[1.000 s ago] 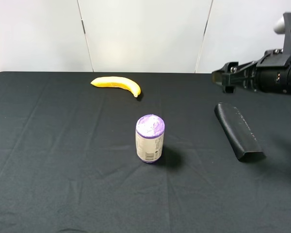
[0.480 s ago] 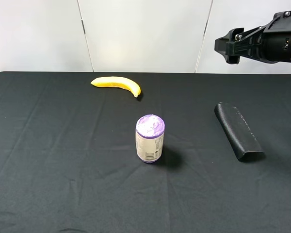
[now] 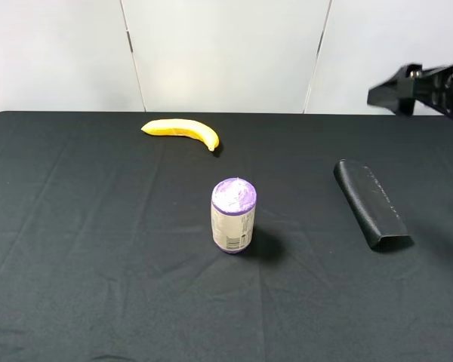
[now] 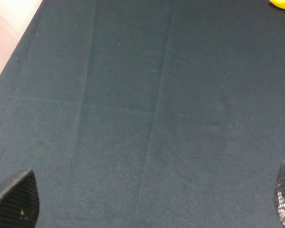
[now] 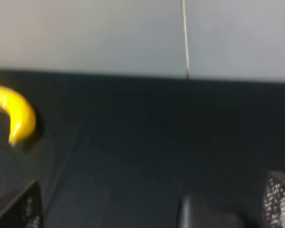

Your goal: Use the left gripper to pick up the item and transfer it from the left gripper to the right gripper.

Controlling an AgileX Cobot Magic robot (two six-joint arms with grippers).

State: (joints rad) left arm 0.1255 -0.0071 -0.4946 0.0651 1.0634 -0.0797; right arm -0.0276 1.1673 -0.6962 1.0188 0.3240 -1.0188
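The item (image 3: 370, 204), a long flat black case, lies on the black cloth at the right, its wedge end toward the front. My right gripper (image 3: 383, 95) hangs above the table's far right edge, behind the item and apart from it. The blurred right wrist view shows the right gripper (image 5: 152, 206) open and empty, its fingertips (image 5: 279, 199) wide apart. My left gripper (image 4: 147, 204) is outside the exterior view. In its wrist view it stands open over bare cloth, with nothing between its fingertips (image 4: 16, 199). The item's far end shows, blurred, at the bottom of the right wrist view, but not in the left.
A purple-topped can (image 3: 233, 215) stands upright mid-table. A yellow banana (image 3: 183, 130) lies at the back left, and also shows as the banana (image 5: 14, 114) in the right wrist view and as the banana tip (image 4: 282, 4) in the left. A white wall runs behind the table.
My right arm first rose from near the item's far end, then drew back toward the right edge of the view. The item, can and banana have not moved.
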